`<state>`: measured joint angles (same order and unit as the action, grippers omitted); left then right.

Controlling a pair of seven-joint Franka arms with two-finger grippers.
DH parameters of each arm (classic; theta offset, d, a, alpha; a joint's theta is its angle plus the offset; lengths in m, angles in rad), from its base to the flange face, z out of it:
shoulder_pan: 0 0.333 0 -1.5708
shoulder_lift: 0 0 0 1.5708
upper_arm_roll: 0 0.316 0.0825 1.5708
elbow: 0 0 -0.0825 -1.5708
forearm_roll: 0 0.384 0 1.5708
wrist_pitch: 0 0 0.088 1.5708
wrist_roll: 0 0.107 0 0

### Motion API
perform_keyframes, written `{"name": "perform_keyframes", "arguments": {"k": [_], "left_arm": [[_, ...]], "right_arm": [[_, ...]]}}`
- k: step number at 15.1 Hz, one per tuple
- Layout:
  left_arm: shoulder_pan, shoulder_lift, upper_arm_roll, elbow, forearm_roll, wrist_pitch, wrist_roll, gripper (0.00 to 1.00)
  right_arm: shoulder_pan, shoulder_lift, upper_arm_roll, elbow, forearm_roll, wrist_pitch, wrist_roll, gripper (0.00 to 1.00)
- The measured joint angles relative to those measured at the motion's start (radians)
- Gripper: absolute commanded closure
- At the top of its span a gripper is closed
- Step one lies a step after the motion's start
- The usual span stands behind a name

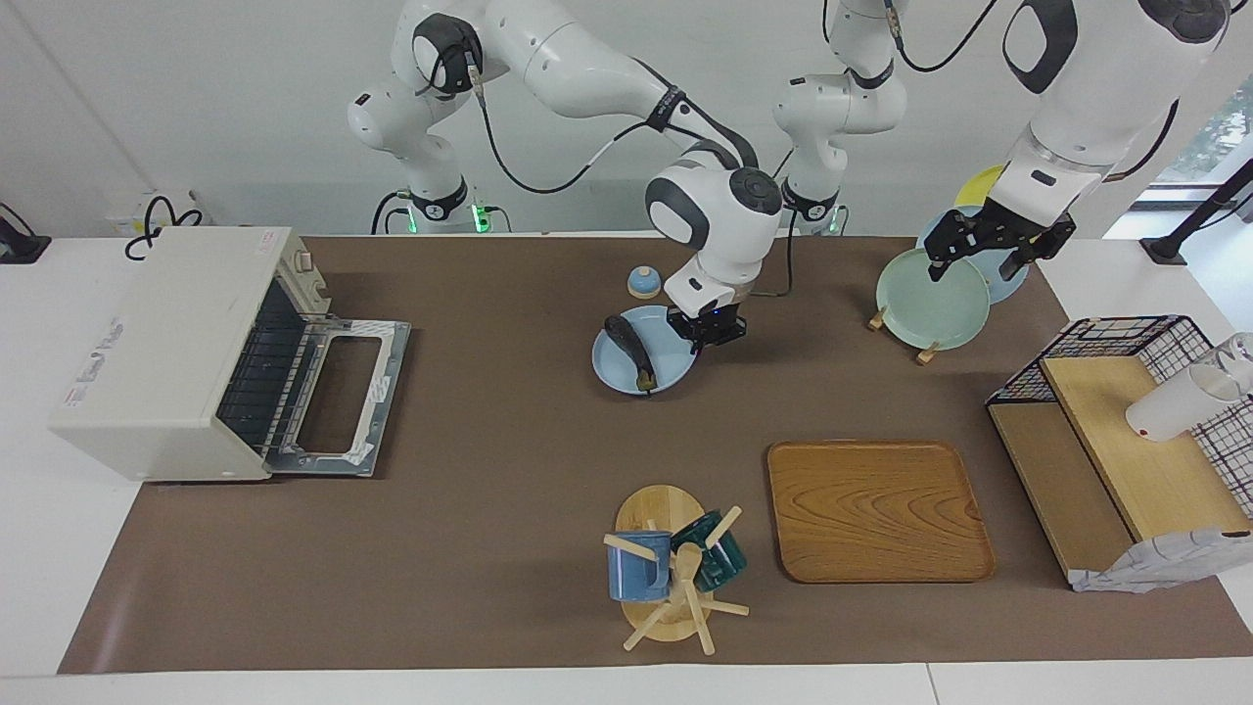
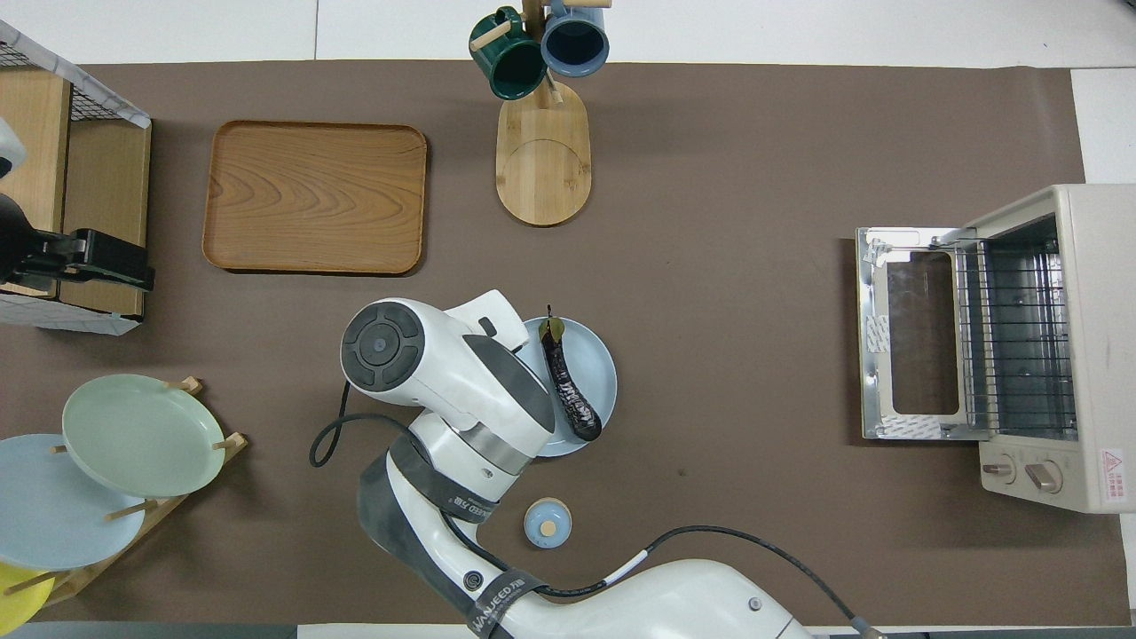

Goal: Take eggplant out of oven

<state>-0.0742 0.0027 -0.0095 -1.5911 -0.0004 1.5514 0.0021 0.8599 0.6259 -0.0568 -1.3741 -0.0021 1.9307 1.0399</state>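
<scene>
The dark purple eggplant (image 1: 629,348) lies on a light blue plate (image 1: 675,370) in the middle of the table, its stem end pointing away from the robots. It also shows in the overhead view (image 2: 568,390) on the plate (image 2: 600,364). My right gripper (image 1: 707,335) is low over the plate's edge beside the eggplant, closed. The cream-white oven (image 1: 166,352) stands at the right arm's end of the table with its door (image 1: 338,397) folded down flat; its wire rack (image 2: 1012,337) is bare. My left gripper (image 1: 974,266) waits open high over the left arm's end of the table.
A small blue lidded pot (image 1: 643,282) sits nearer to the robots than the plate. A wooden tray (image 1: 876,509) and a mug tree (image 1: 671,568) with two mugs are farther out. A plate rack (image 1: 930,304) and a wire shelf (image 1: 1126,441) stand toward the left arm's end.
</scene>
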Motion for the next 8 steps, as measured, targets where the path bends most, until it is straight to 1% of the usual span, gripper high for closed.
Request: {"name": "perform_keyframes", "arguments": {"k": [1,4,6,7,8], "left_arm": [[0.0,0.0,0.0,0.0,0.0,0.0,0.0,0.0],[0.0,0.0,0.0,0.0,0.0,0.0,0.0,0.0],[0.0,0.0,0.0,0.0,0.0,0.0,0.0,0.0],[0.0,0.0,0.0,0.0,0.0,0.0,0.0,0.0],[0.0,0.0,0.0,0.0,0.0,0.0,0.0,0.0]], "right_arm": [[-0.004,0.001,-0.001,-0.001,0.006,0.015,0.014,0.54],[-0.01,-0.003,-0.009,0.004,0.005,0.032,0.017,0.54],[-0.028,-0.033,-0.024,0.016,-0.012,0.022,0.018,0.55],[-0.057,-0.061,-0.029,0.017,-0.023,-0.008,0.004,0.57],[-0.101,-0.095,-0.031,0.016,-0.025,-0.053,-0.042,0.66]]}}
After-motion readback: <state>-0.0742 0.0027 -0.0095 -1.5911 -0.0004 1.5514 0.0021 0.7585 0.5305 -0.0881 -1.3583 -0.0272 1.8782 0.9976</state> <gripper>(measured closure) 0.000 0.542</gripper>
